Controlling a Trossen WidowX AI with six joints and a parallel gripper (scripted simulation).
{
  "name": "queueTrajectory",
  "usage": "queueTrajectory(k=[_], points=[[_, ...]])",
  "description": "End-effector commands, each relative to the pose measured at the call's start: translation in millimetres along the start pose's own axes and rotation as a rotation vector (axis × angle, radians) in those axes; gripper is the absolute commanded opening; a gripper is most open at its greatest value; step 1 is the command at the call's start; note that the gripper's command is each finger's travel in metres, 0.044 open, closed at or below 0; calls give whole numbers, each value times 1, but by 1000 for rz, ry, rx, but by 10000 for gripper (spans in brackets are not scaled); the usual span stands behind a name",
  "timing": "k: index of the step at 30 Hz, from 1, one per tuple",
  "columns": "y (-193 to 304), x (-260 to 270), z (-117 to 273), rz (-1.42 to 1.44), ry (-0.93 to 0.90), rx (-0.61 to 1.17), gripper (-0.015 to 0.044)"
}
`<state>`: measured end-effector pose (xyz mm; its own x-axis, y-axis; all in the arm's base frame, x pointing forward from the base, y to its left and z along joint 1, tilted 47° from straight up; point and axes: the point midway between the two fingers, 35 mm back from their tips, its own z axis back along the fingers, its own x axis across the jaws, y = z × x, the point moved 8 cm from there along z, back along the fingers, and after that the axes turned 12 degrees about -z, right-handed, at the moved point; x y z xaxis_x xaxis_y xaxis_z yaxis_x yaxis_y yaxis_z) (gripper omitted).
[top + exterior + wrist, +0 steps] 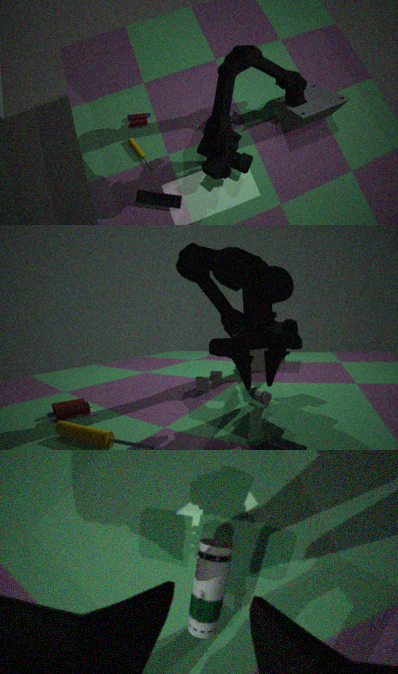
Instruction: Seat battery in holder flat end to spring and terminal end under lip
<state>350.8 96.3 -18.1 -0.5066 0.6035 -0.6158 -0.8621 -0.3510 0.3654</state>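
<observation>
Gripper point(212, 615) is down low, fingers spread about halfway and gripping nothing. The battery point(209, 587) lies on a green floor square in the gap between the two fingers, lengthwise along the view, touching neither. In the exterior view its pale end point(264, 396) sits just beside the fingertips. Off to the side stand small grey blocks point(208, 381). Farther out: a red cylinder point(139, 119), a yellow screwdriver point(138, 149), and a dark flat block point(158, 198).
</observation>
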Motion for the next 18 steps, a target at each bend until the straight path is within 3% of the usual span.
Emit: queueTrajectory(k=[1,10,14,18], points=[[2,2,-10,11,4,12,228],[3,2,-22,11,5,13,228],[3,2,-22,11,5,13,123],[3,2,-22,11,5,13,96]])
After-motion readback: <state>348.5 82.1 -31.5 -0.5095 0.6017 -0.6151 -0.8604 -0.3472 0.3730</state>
